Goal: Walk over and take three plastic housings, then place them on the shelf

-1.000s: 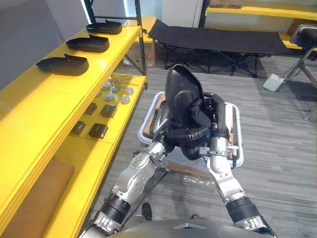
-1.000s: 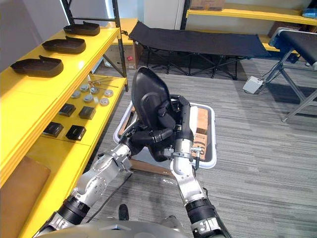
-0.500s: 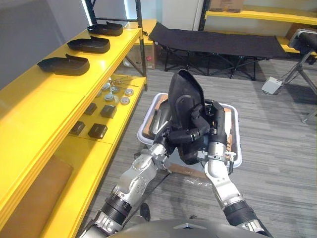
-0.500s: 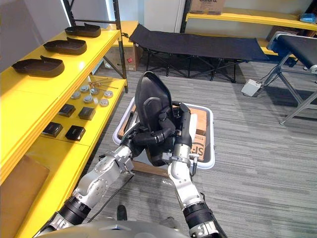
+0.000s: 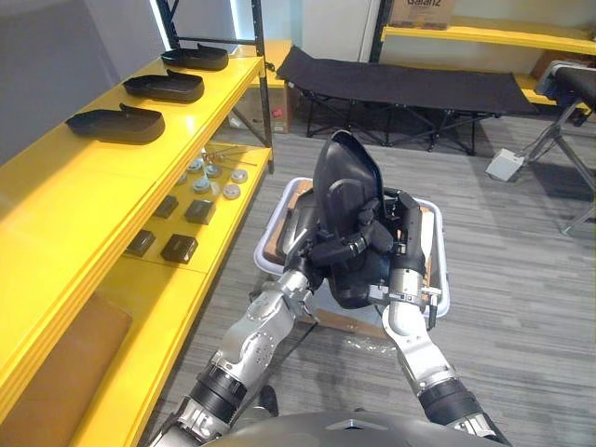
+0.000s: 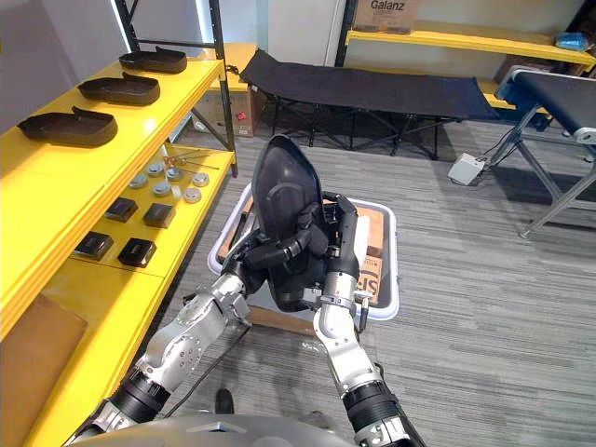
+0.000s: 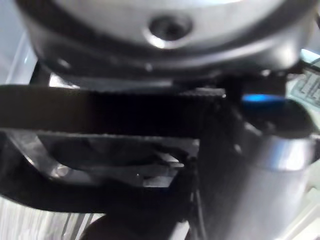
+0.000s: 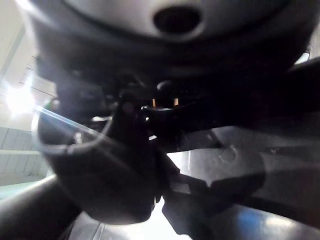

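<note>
I hold a black plastic housing (image 5: 343, 191) upright in front of me, above a white tote (image 5: 438, 296) on the floor. My left hand (image 5: 346, 250) reaches across its front with fingers curled round it. My right hand (image 5: 408, 231) grips its right side, fingers bent round the edge. Three more black housings (image 5: 116, 123) (image 5: 166, 85) (image 5: 196, 58) rest in a row on the top of the yellow shelf (image 5: 102, 200) at the left. Dark housing plastic shows close up in both wrist views.
The lower shelf level carries small black boxes (image 5: 179, 247) and round silver parts (image 5: 212, 172). A black folding cot (image 5: 410, 88) stands at the back. Cardboard (image 5: 346, 321) lies in and under the tote. Grey floor lies open to the right.
The view has shifted a little. The housing stays upright between both hands, with my left fingers now more closed.
</note>
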